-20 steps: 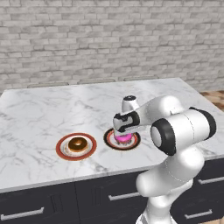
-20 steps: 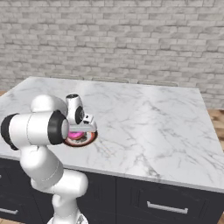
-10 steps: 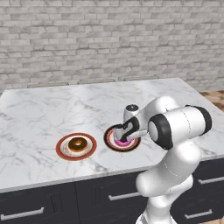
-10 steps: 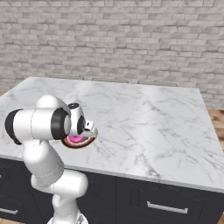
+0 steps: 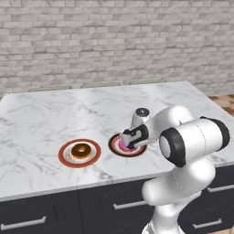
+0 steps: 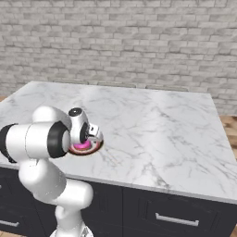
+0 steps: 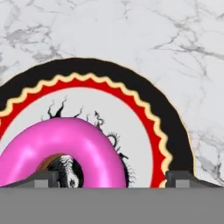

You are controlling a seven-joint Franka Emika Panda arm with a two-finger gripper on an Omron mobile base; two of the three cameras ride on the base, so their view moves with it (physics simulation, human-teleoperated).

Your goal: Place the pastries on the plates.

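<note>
the pink-frosted doughnut (image 7: 61, 151) lies flat on the black-rimmed plate (image 7: 131, 83), inside a scalloped red and cream band, over the dark drawing on the plate's white centre. the gripper (image 7: 111, 179) hangs low right over it with its jaws spread wide; one dark fingertip (image 7: 37, 179) is over the inner edge of the doughnut's hole and the other (image 7: 186, 178) is out over the plate's rim, so nothing is clamped. from the left base view the gripper (image 5: 129, 139) sits on top of that plate (image 5: 115, 145) near the front edge of the marble counter (image 5: 41, 119), and pink shows under it (image 5: 123, 146). just beside it, apart, the chocolate-glazed doughnut (image 5: 81, 150) rests in the middle of the red-orange-rimmed plate (image 5: 64, 157). in the right base view the arm covers most of the black-rimmed plate (image 6: 95, 147).
</note>
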